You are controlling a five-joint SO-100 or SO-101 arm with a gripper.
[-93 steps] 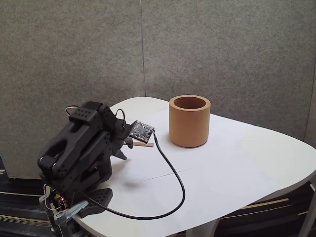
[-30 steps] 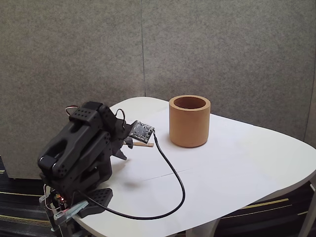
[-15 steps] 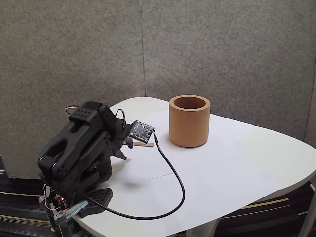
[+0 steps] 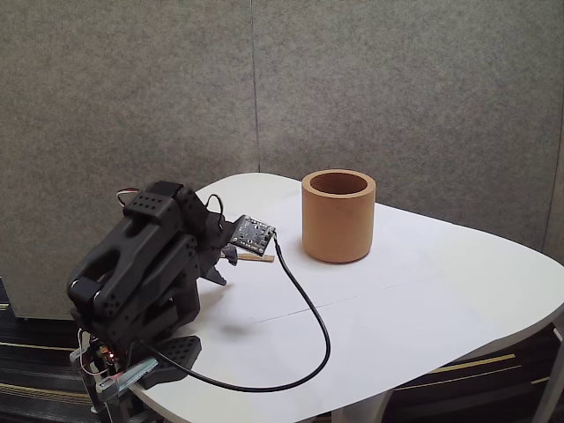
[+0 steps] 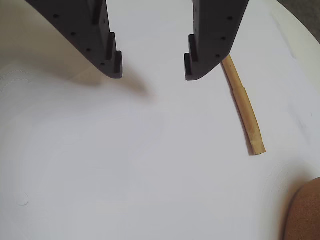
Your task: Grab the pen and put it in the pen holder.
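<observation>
Your gripper (image 5: 152, 72) hangs low over the white tabletop (image 4: 423, 300) with its two dark fingers (image 5: 107, 47) spread apart and nothing between them; in the wrist view bare white surface shows through the gap. The pen (image 5: 243, 107) lies flat on the tabletop just outside the finger on the right of that view, its upper end tucked behind that finger's tip and its lower end pointing towards the pen holder (image 5: 305, 212), whose brown wall cuts into the bottom right corner. The pen is not inside the jaws and you cannot tell whether the finger touches it. In the fixed view the black arm (image 4: 141, 264) is folded forward from its base at the tabletop's near left corner, and a short length of the pen (image 4: 256, 257) pokes out from beneath a small circuit board (image 4: 251, 233) on the wrist, near the left edge of the tabletop. The pen holder (image 4: 338, 216) stands upright towards the far edge, well apart from the left and right edges and near the pen's free end but not touching it. Its open mouth shows a shadowed inner wall; what you can see of the inside holds nothing. A black cable (image 4: 308, 326) loops from the board across the tabletop and back to the base.
</observation>
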